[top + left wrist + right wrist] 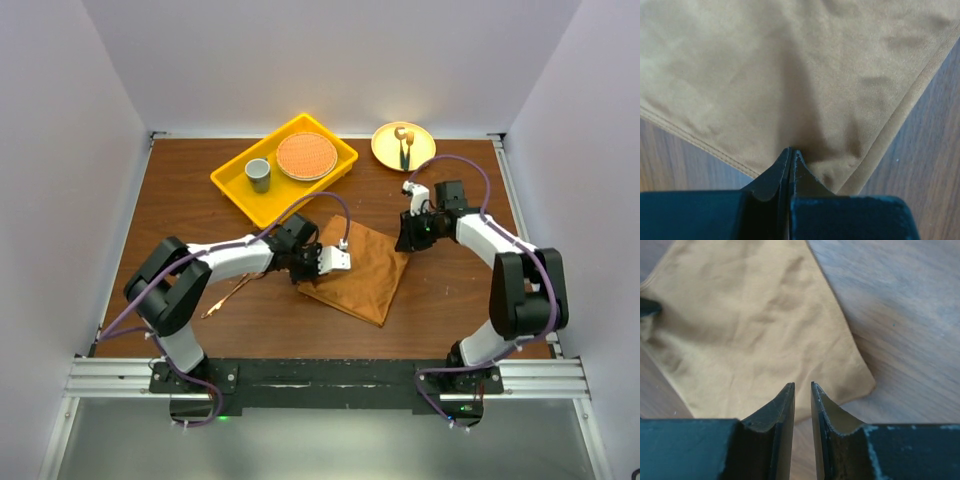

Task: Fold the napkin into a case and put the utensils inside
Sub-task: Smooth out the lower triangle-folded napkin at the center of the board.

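- While the left gripper (pixel 791 151) pinches the rust-brown cloth napkin's (pixel 790 75) corner, the thin fabric may slip free.
- Right gripper (pixel 802 386), jaws barely apart, grip uncertain: a lopsided fold is the risk.

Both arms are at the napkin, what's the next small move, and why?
Probably close the right end effector on its corner of the napkin. Its jaws stand slightly apart above the cloth, while the left end effector is shut on another corner; lifting now would likely raise one side only.
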Motion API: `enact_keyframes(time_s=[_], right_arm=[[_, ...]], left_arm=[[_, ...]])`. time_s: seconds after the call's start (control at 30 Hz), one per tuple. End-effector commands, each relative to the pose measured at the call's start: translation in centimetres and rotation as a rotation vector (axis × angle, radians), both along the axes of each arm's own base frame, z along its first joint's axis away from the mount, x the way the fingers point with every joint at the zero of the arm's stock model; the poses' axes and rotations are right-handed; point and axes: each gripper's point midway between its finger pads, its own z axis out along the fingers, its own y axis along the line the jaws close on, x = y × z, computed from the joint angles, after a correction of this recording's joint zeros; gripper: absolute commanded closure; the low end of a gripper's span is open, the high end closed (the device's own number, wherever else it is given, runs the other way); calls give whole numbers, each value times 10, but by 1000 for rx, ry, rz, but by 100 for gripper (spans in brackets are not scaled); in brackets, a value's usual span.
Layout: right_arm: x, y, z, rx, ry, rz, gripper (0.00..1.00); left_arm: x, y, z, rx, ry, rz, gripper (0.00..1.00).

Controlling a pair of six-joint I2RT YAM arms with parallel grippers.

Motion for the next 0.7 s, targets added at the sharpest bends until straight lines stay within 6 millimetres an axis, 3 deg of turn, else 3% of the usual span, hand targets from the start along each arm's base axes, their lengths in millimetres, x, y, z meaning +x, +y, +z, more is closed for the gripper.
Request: enact_keyframes(time_s=[0.0,0.17,0.33,0.37,0.4,0.47,0.63,0.67], right_arm=[[13,2,-21,19,42,-84,76],[5,-4,-52,-25,135,-96,77],[6,-5,-55,-41,174,-90,77],[6,-5,-54,-39,179,-84,76],[5,-3,-51,-32,183,-74,76],[7,0,-41,-16,157,-46,75],[13,18,3,85,126,35,66],[13,20,7,93,124,48,61]], left_arm=[[-21,8,-18,88,5,-62,100],[-43,12,-25,113,31,-72,100],[-56,12,-17,104,21,-74,100],[-57,11,-14,97,18,-72,95],[-54,9,-5,72,7,-52,89],[-53,1,8,28,7,-43,86],[-58,-14,49,-86,13,-49,84],[-59,-13,51,-88,18,-51,83]])
